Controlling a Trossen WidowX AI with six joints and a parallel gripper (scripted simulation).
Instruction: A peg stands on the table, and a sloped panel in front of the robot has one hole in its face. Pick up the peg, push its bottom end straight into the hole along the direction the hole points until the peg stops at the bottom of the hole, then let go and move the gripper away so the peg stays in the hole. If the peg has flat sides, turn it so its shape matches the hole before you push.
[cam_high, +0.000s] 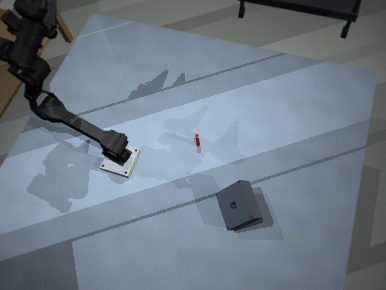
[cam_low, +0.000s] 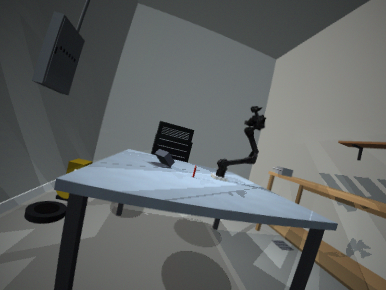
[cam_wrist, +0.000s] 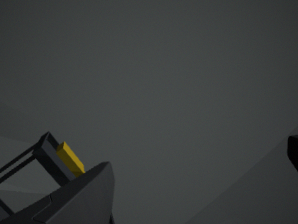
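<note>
A small red peg (cam_high: 197, 140) (cam_low: 194, 172) stands upright on the table (cam_high: 300, 125) (cam_low: 130, 185). A dark grey block with a sloped panel (cam_high: 245, 202) (cam_low: 164, 157) sits on the table beyond the peg from the arm's base; its one small hole (cam_high: 233, 205) shows in the top view. The hole's exact shape and the peg's cross-section are too small to tell. My gripper (cam_wrist: 201, 159) is open and empty, its fingers wide apart in the wrist view. It is raised high above the table, well away from the peg and the panel.
The black arm (cam_high: 80, 127) (cam_low: 252, 142) rises from a white base plate (cam_high: 115, 169) on the table. A black chair (cam_low: 172, 140) stands behind the table, and a wooden bench (cam_low: 325, 190) stands beside it. A yellow object (cam_wrist: 71, 158) shows in the wrist view.
</note>
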